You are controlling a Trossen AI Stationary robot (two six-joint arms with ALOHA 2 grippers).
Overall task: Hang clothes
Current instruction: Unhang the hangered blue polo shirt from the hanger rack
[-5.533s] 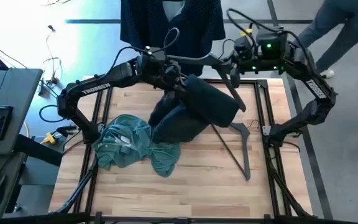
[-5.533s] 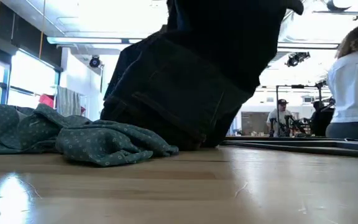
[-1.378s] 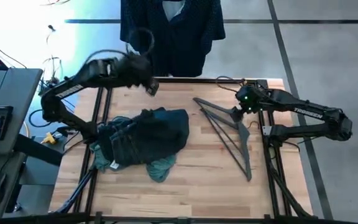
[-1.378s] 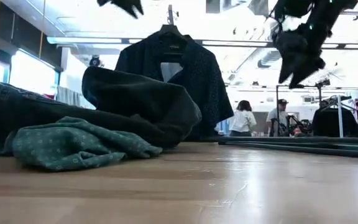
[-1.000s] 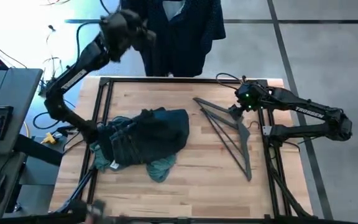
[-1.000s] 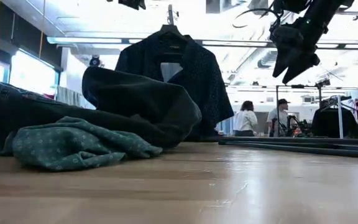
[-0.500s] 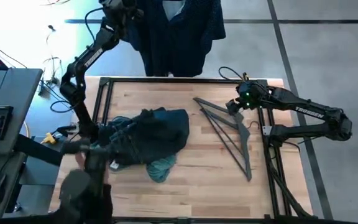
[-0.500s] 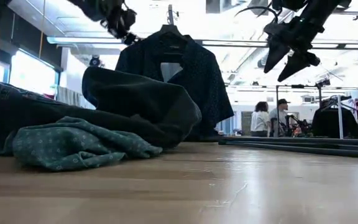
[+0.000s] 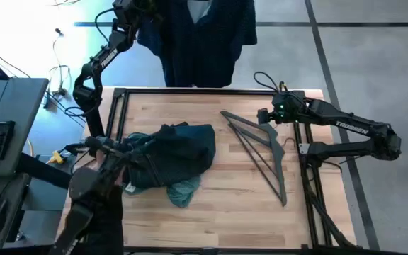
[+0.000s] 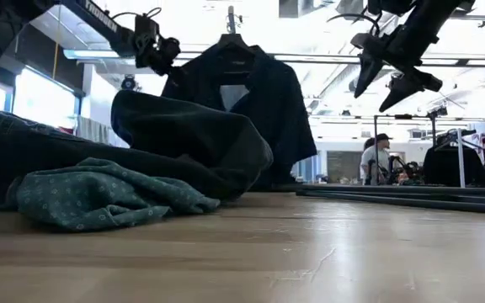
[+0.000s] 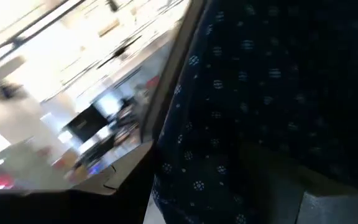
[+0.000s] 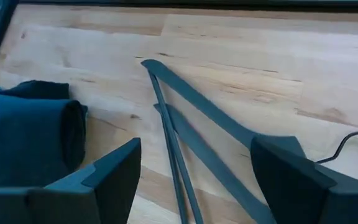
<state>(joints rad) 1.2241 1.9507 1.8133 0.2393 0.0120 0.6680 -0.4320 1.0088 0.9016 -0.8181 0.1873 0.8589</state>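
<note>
With the navy shirt (image 9: 202, 35) hung beyond the table (image 9: 211, 212), the wide-open, empty right gripper (image 9: 263, 115) hovers over the hanger (image 9: 261, 152), seemingly next to grasp it; the left gripper (image 9: 134, 8) by the shirt, grip untellable

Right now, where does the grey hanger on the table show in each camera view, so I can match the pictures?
High view: the hanger lies flat right of centre on the table, under the open right gripper.
Low view: low dark bars at the right, on the tabletop.
Left wrist view: not in it; only the navy shirt shows.
Right wrist view: central, between the fingers.
Shared landmark: the black trousers, to its side.
</note>
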